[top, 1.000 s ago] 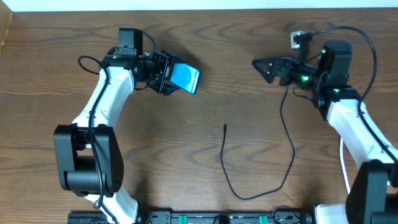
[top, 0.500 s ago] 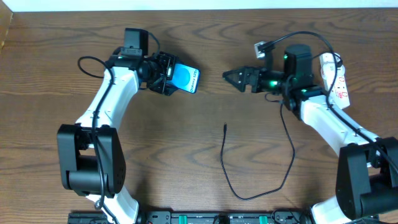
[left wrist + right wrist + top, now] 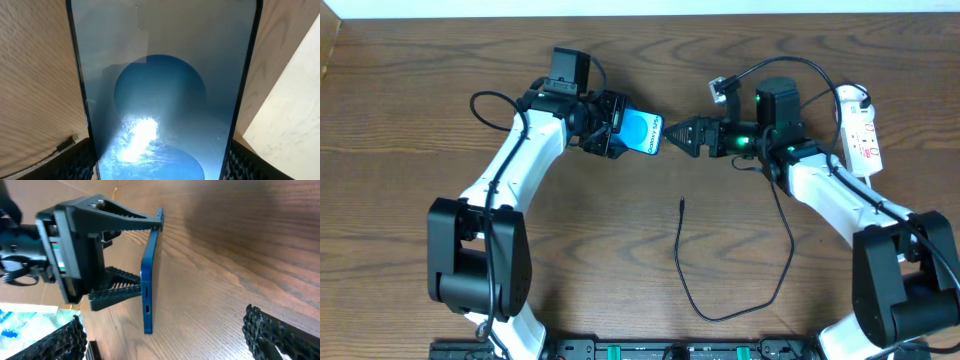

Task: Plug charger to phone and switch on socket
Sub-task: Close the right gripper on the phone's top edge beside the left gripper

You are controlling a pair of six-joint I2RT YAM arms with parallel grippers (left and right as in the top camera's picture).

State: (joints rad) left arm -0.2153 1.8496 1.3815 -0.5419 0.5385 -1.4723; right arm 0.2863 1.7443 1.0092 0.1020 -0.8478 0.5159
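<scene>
My left gripper [image 3: 620,128] is shut on the phone [image 3: 644,132] and holds it off the table, its blue screen filling the left wrist view [image 3: 160,90]. My left gripper [image 3: 160,167] has a finger on each long edge. My right gripper [image 3: 676,135] is open and empty, just right of the phone's free end and pointing at it. In the right wrist view the phone [image 3: 149,280] shows edge-on with its port facing my open right gripper [image 3: 165,340]. The charger [image 3: 720,316] lies in a loop on the table, its tip [image 3: 681,204] below the phone. The socket [image 3: 860,130] lies at the right.
The charger's far end runs up under my right arm [image 3: 820,185] and is hidden there. My left arm [image 3: 510,170] spans the left side. The table's back edge is well beyond both grippers. A black rail [image 3: 650,350] runs along the front edge.
My left gripper has carried the phone right toward the middle. My right gripper has swung left to face the phone's end, uncovering the socket. The charger has not moved.
</scene>
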